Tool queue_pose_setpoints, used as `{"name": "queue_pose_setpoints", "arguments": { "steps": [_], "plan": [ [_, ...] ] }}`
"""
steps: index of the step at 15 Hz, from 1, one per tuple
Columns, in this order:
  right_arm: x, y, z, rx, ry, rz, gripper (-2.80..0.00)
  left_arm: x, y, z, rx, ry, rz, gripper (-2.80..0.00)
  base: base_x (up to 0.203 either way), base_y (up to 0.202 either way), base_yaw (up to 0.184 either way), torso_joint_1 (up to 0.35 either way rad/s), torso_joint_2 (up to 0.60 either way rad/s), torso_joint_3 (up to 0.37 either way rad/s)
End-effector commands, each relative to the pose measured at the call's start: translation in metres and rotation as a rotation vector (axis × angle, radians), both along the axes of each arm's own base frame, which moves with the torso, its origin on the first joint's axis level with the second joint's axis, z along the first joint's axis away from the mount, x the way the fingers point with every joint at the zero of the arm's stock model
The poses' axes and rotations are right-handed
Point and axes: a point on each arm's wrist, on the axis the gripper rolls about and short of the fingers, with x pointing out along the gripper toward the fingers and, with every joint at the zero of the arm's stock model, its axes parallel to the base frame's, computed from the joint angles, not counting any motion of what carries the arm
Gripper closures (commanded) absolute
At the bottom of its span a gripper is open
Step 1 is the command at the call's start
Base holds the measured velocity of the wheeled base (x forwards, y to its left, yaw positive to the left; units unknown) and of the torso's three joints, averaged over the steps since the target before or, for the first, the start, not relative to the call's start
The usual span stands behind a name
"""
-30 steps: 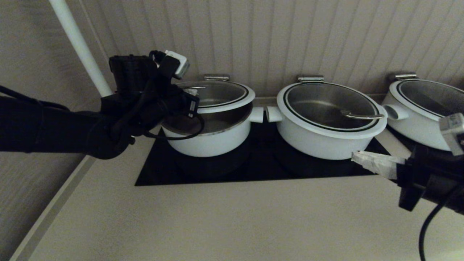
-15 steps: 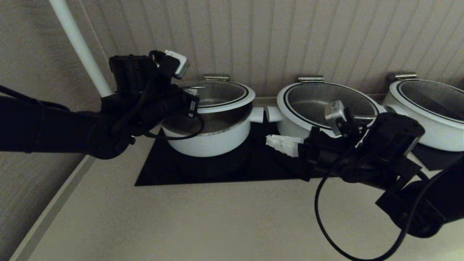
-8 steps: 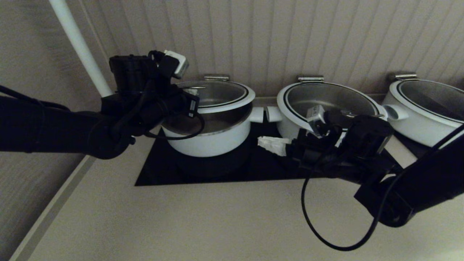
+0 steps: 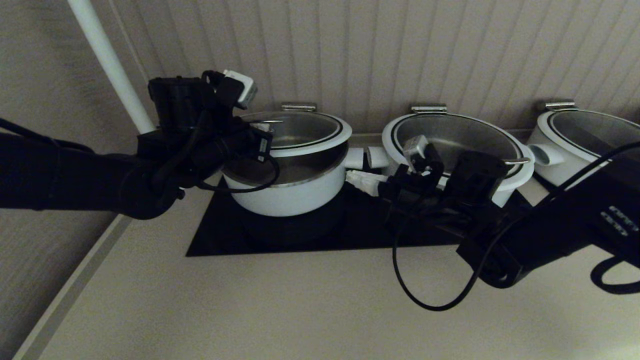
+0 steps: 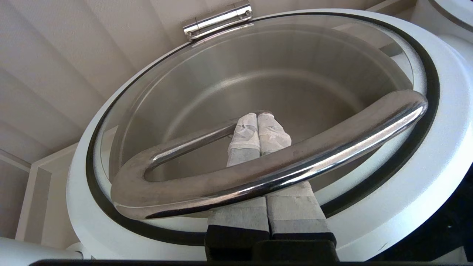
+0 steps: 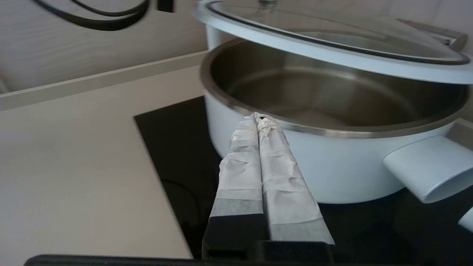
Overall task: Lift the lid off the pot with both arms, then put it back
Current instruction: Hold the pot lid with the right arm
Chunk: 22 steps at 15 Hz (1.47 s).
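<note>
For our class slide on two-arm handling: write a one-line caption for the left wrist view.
Left gripper, fingers shut together, hooked under the steel loop handle of the lid.

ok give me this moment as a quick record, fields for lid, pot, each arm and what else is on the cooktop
lid: round clear glass lid with white rim and steel loop handle, tilted up above the pot, front edge raised
pot: deep white round pot with steel inside, open gap under the lid
left gripper: fingers pressed together, slipped under the loop handle
right gripper: fingers together, tips beside the pot's right wall, below the lid rim, holding nothing
cooktop: black glass panel
other: two wider white pots to the right, lids on
</note>
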Motion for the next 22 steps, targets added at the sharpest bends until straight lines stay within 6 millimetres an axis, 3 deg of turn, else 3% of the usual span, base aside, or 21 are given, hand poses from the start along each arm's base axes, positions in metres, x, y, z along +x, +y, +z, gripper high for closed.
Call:
{"name": "queue_pose_setpoints", "arguments": {
  "steps": [1, 11, 22],
  "plan": [
    [0.008, 0.005, -0.005, 0.002, -0.009, 0.000, 0.00, 0.000, 0.000, 0.001, 0.000, -0.007, 0.001, 0.00, 0.000, 0.000, 0.000, 0.000, 0.00, 0.000],
    [0.034, 0.019, -0.003, 0.042, -0.068, -0.074, 0.00, -0.003, 0.001, 0.004, -0.015, -0.010, 0.002, 0.00, 0.000, 0.000, 0.000, 0.000, 0.00, 0.000],
    [0.045, 0.034, 0.007, 0.072, -0.116, -0.061, 0.00, -0.004, 0.001, 0.006, -0.016, -0.013, 0.002, 0.00, 0.000, 0.000, 0.000, 0.000, 0.00, 0.000]
  ]
}}
